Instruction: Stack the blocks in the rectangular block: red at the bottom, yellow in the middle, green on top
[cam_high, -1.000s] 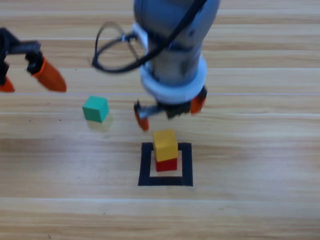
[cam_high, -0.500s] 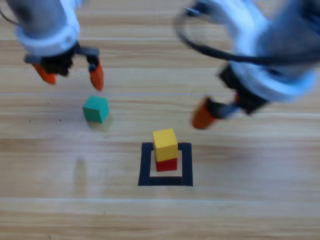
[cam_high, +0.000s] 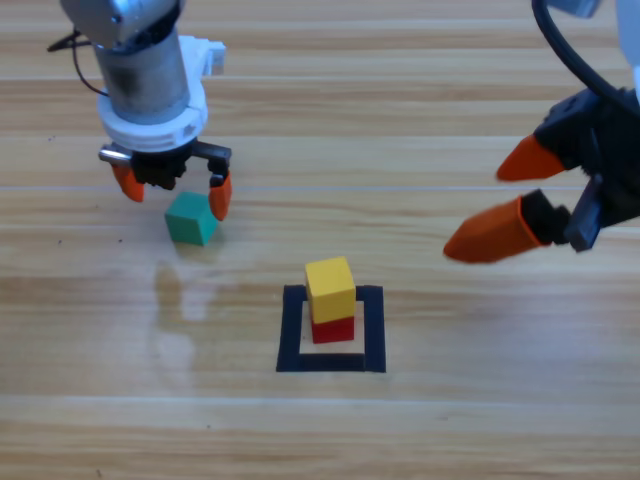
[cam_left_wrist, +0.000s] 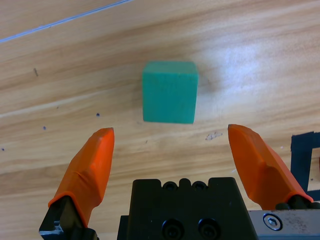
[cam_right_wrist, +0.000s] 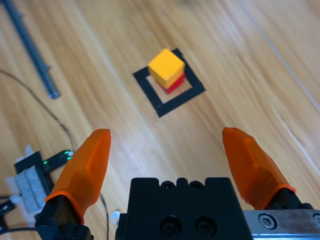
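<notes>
2 blocks stacked: yellow (cam_high: 330, 287) on red (cam_high: 334, 328) inside the rectangular block (cam_high: 292, 330). Right gripper (cam_high: 512, 200) has pulled away, jaws apart, empty. Left gripper (cam_high: 172, 189) has come over green (cam_high: 191, 218), jaws spread, not gripping yet; pickup looks next.

Yellow (cam_high: 330, 287) on red (cam_high: 333, 329), inside rectangular block (cam_high: 291, 330).

Glossy planked wooden table (cam_high: 480, 420); matt green cube (cam_left_wrist: 169, 91); smooth orange plastic-looking fingers (cam_left_wrist: 90, 170); matt black tape outline (cam_high: 331, 362).
</notes>
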